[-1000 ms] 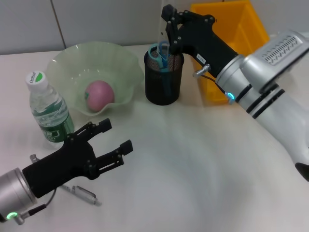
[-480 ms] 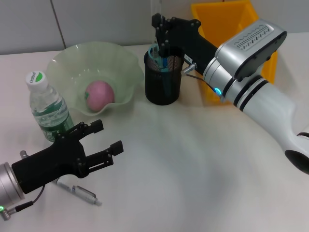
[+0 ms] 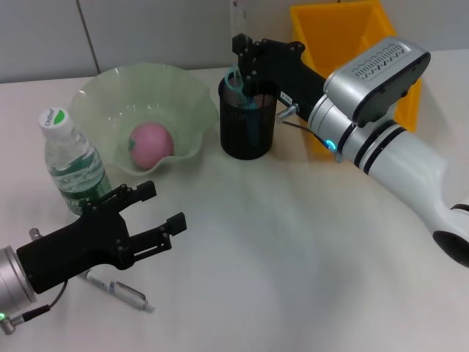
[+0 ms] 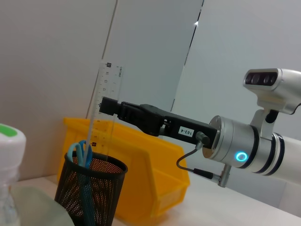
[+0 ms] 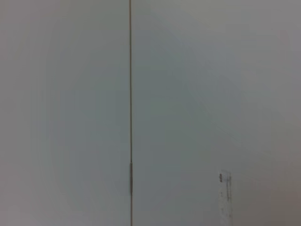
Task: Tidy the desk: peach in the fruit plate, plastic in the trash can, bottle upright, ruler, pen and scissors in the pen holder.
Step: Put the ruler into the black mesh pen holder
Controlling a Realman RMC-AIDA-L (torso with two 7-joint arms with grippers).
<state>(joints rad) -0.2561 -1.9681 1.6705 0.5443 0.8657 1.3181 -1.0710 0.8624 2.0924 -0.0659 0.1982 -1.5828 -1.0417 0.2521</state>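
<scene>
Now, right gripper (image 3: 244, 55): clamped on ruler (image 4: 105, 110), upright over holder (image 3: 248, 117).
Ruler: lower end inside holder, beside scissors (image 3: 236, 82).
Left gripper (image 3: 157, 209): fingers apart, above pen (image 3: 121, 292).

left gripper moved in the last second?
Yes. The left gripper has drawn back toward the robot, uncovering more of the pen on the desk.
</scene>
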